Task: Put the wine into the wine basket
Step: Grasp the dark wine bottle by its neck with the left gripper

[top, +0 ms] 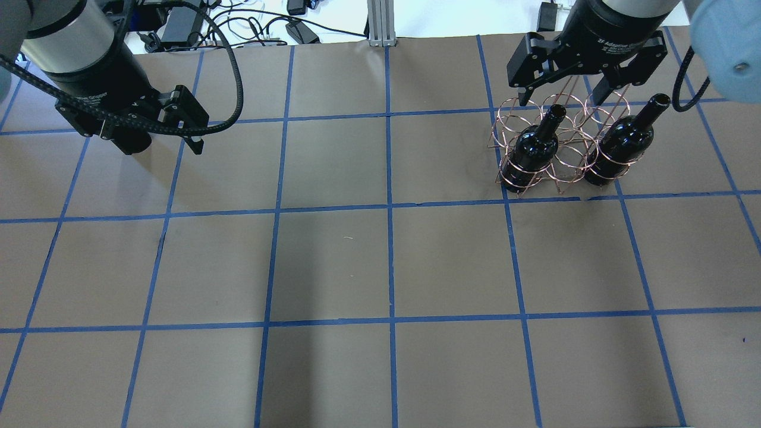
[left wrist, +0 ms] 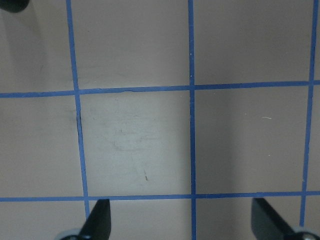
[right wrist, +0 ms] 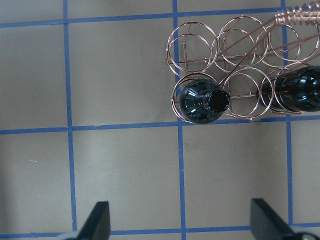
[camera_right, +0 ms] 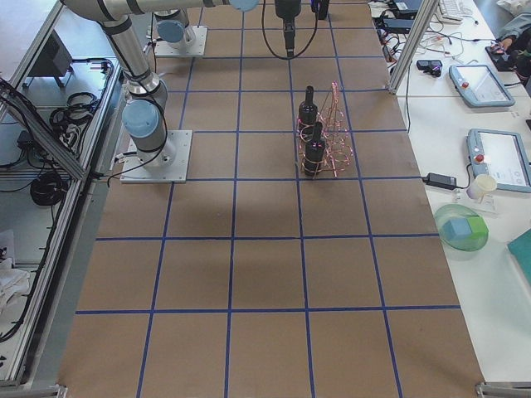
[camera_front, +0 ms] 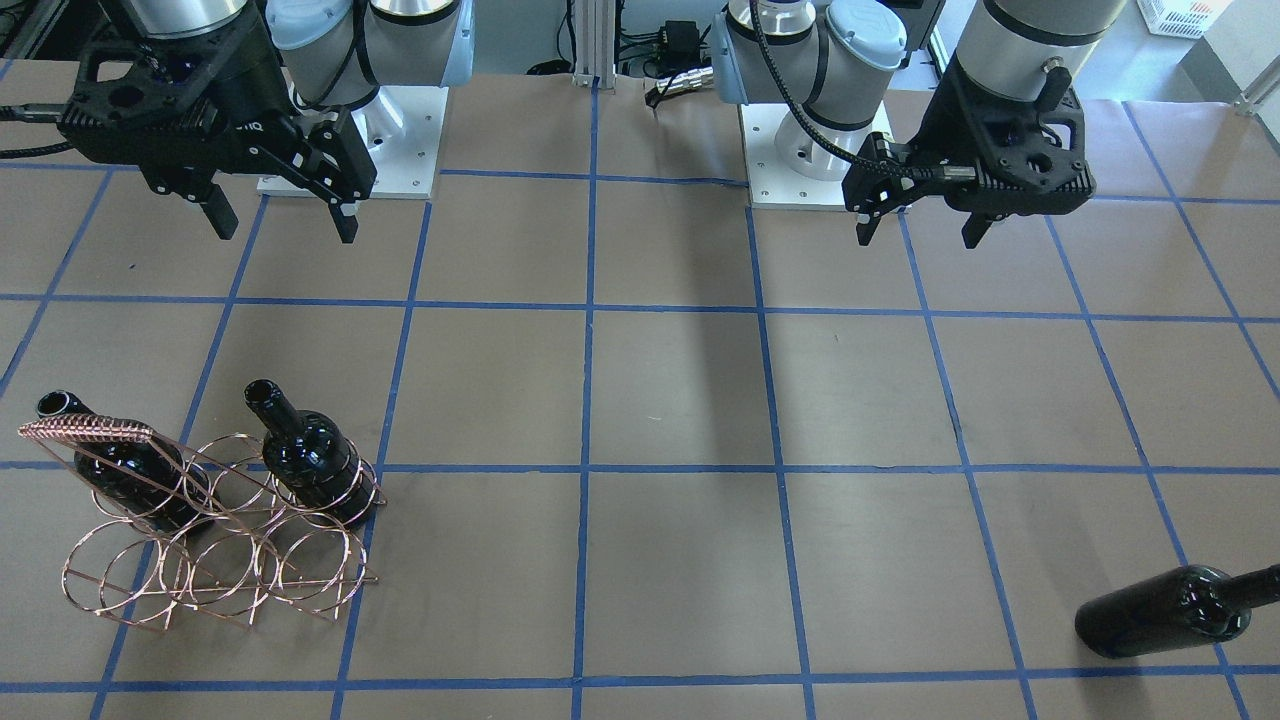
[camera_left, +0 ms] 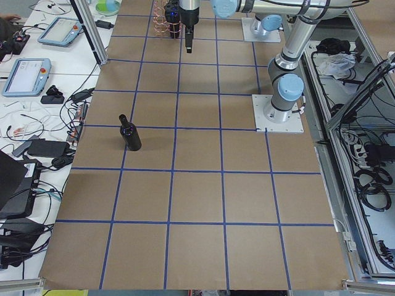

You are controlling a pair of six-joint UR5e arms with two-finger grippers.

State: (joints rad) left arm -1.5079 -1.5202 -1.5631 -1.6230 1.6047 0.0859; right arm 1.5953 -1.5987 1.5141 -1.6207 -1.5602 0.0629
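The copper wire wine basket (camera_front: 215, 560) stands on the table with two near-black wine bottles in its loops, one (camera_front: 310, 455) and another (camera_front: 130, 470) under the coil handle. The basket also shows in the overhead view (top: 568, 151) and the right wrist view (right wrist: 235, 47). A third wine bottle (camera_front: 1165, 610) stands alone on the far side of the table, also in the exterior left view (camera_left: 129, 134). My right gripper (camera_front: 287, 235) is open and empty, high above the table beside the basket. My left gripper (camera_front: 917, 240) is open and empty, well away from the lone bottle.
The brown table cover carries a blue tape grid (top: 389, 208). The arm bases (camera_front: 350, 140) sit at the robot's edge. Cables and tablets (camera_left: 24, 74) lie on the side benches beyond the table.
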